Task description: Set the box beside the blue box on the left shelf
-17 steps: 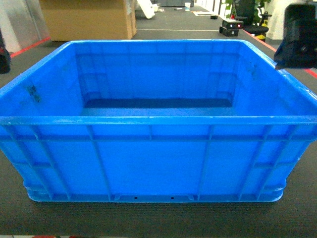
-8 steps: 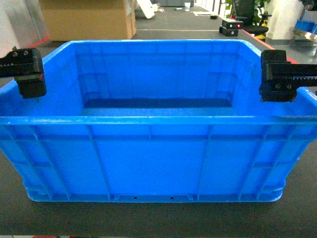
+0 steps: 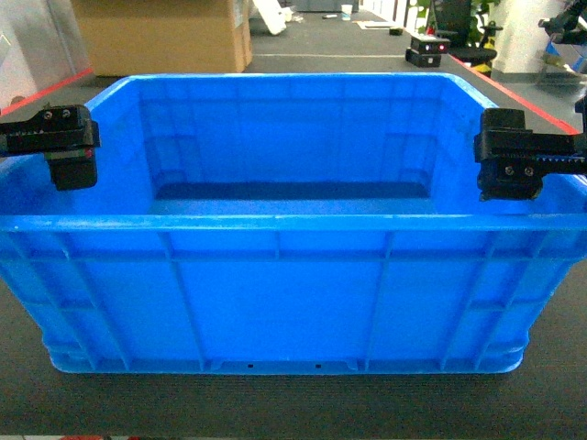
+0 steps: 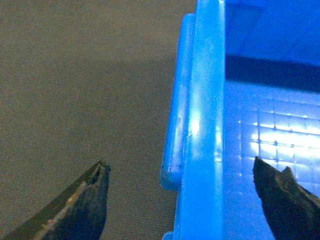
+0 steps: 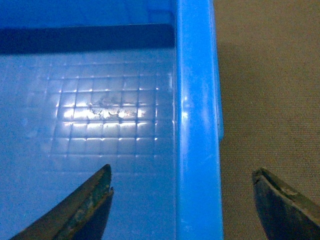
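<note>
dark matte work surface, cardboard carton behind. the box rests centred on it; no shelf in view. left gripper and right gripper each straddle a side rim, jaws apart, nothing clamped. risk: uneven closing or shallow bite on the smooth rim may tilt or drop the box on lift

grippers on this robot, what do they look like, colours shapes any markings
In the head view the left gripper and right gripper are boxy matte black blocks with small round screws on their faces; the right shows a toothed rail. In the wrist views the fingers are dark, tapered wedges with worn, scuffed greyish edges. No cables or labels show.
</note>
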Tool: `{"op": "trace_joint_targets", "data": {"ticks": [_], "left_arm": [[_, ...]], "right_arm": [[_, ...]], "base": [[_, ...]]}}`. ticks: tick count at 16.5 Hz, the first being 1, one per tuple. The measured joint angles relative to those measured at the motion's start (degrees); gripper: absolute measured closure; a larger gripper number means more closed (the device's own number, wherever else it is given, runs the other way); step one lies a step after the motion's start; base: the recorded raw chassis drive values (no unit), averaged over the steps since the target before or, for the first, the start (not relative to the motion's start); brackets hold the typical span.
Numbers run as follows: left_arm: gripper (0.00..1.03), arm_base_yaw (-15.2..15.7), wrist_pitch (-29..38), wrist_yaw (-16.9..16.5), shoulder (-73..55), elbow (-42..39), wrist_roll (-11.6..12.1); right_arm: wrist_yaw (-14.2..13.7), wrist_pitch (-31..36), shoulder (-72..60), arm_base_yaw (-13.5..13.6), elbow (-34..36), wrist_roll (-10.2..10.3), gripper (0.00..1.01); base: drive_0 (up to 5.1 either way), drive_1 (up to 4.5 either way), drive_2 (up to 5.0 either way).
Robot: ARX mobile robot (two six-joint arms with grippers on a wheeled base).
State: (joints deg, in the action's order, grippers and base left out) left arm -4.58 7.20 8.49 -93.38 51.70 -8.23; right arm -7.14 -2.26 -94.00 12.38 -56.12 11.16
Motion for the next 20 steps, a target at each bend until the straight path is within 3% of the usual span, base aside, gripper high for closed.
{"op": "trace_joint_targets", "data": {"ticks": [1,5,7,10,13,16,20], "left_arm": [[0.33,-0.28,-0.87,0.04,-0.04,0.15,0.9],[0.73,-0.66,-2.36,0.7,-0.39,0.98,2.67],[0.83,-0.63,-2.45,0.77,-0.42,1.11,3.1],[0.84,-0.9,-0.98,1.79,-0.42,1.09,4.22],[0.85,-1.62,5.18,4.0,0.7,-1.86,5.86],[0.85,-3.58,9.73,6.08,7.93,-5.75,5.81],[0.85,-6.75,16.04,10.58,19.8,-13.09,7.43]], "right_arm": [[-0.04,-0.13,-0.48,0.04,-0.07,-0.02,0.34],[-0.09,-0.2,-0.7,0.42,-0.09,-0.04,0.74],[-0.52,-0.07,-0.79,0.37,-0.15,0.15,0.92],[-0.98,1.22,-0.79,0.48,-0.13,0.26,0.93],[-2.69,4.42,0.68,1.2,1.53,-0.33,0.93],[-4.5,6.25,8.15,1.16,4.15,-1.66,0.93],[-6.64,9.27,19.39,1.99,9.86,-2.45,0.93]], "base": [[0.0,0.0,0.0],[0.0,0.0,0.0],[0.0,0.0,0.0],[0.0,0.0,0.0],[0.0,0.0,0.0],[0.0,0.0,0.0],[0.0,0.0,0.0]]}}
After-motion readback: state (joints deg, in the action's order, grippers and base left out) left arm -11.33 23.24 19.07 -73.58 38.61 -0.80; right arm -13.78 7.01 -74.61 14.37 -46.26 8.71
